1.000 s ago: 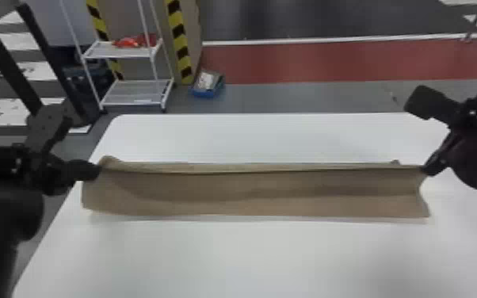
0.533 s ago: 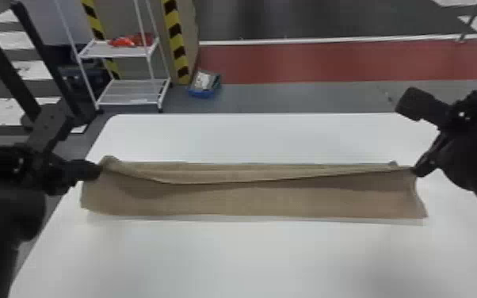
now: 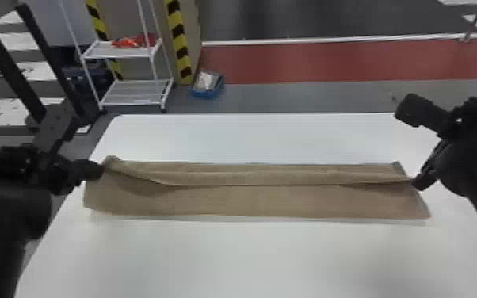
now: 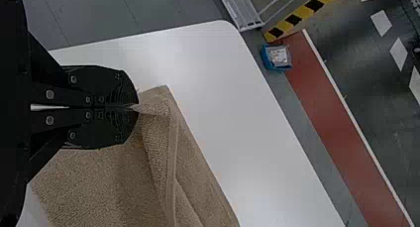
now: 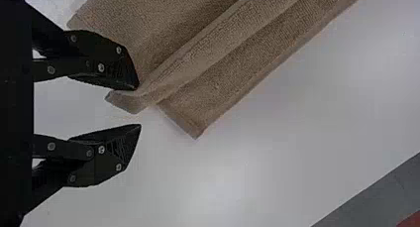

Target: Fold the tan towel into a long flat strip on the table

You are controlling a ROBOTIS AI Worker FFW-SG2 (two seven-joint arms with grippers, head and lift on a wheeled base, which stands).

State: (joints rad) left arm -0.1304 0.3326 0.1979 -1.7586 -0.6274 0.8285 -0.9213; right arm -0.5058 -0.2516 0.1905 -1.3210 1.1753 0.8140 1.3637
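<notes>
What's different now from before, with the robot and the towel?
The right gripper barely moved; its jaws are open, apparently having let go. The raised edge of the tan towel, once straight, has sagged. The left gripper stayed, pinching one corner.

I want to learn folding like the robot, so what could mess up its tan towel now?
The left tool is shut on a corner of the tan towel, and creases run from there. If it tugs, the strip might get dragged crooked or end up wrinkled.

The right tool is open beside the folded-over flap's corner, so nothing clamps that end. The corner could flop out of line, or the upper finger, right against it, might snag it.
</notes>
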